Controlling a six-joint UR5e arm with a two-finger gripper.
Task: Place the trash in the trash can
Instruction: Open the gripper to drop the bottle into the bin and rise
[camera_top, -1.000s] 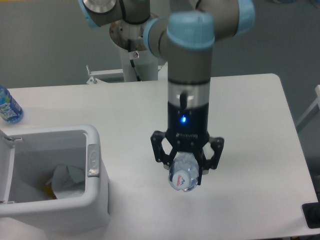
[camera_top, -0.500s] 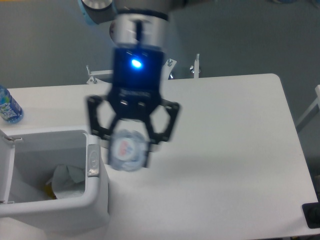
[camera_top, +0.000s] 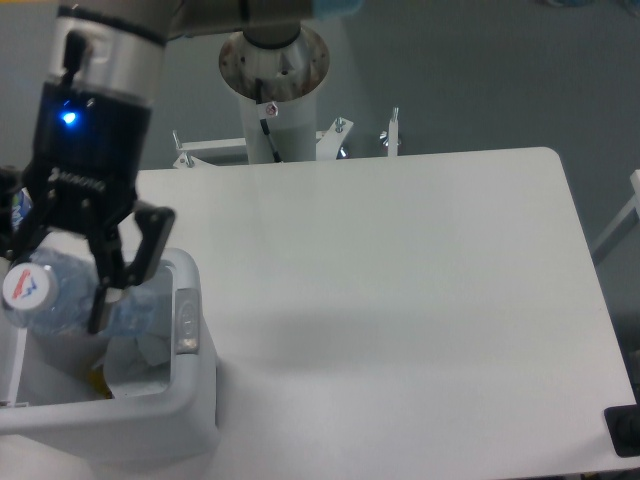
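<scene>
My gripper (camera_top: 55, 300) hangs over the open trash can (camera_top: 193, 405) at the left edge of the table. It is shut on the clear crinkled plastic bottle (camera_top: 60, 292), which lies sideways between the fingers with its cap end toward the camera. The bottle is above the can's opening and well above the level of its rim. The crumpled white paper (camera_top: 140, 362) lies inside the can, at the bottom. The can's grey latch (camera_top: 185, 320) faces the table. Its lid (camera_top: 10, 375) stands open on the left.
The arm's base column (camera_top: 272, 80) stands behind the table's far edge, with metal brackets (camera_top: 390, 130) beside it. The small blue-label bottle is almost hidden behind my gripper at the far left. A dark object (camera_top: 625, 430) sits at the bottom right corner.
My gripper has carried the bottle left, from the middle of the table to above the trash can, and has come closer to the camera. The paper in the can has not moved.
</scene>
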